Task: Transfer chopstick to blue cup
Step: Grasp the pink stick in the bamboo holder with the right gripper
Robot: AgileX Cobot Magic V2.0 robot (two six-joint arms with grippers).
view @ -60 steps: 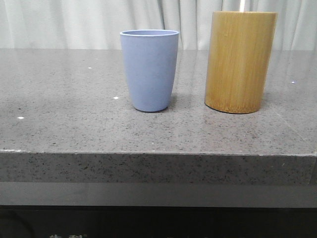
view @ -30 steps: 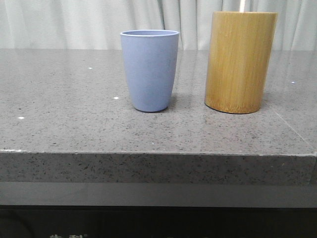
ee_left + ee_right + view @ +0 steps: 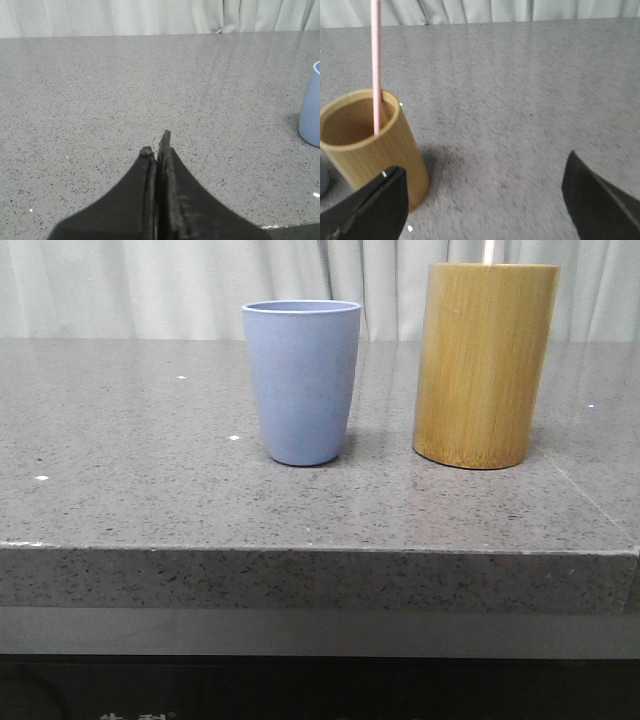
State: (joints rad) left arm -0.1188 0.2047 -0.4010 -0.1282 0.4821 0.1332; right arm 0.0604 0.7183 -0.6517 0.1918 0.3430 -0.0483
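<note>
Partial white lettering at the front view's bottom edge, unreadable. Speckled grey stone surface [image 3: 150, 490]. Left gripper [image 3: 157, 145] pressed closed, empty; right gripper [image 3: 485, 190] spread wide. Matte blue cup [image 3: 302, 380] beside grained bamboo holder [image 3: 486, 365]; thin pale chopstick [image 3: 376, 65] stands inside the holder.

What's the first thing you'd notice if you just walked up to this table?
Two cups side by side on the grey stone table: the blue cup on the left and a taller bamboo holder on the right. A thin pale chopstick stands inside the holder, poking well above its rim.
</note>
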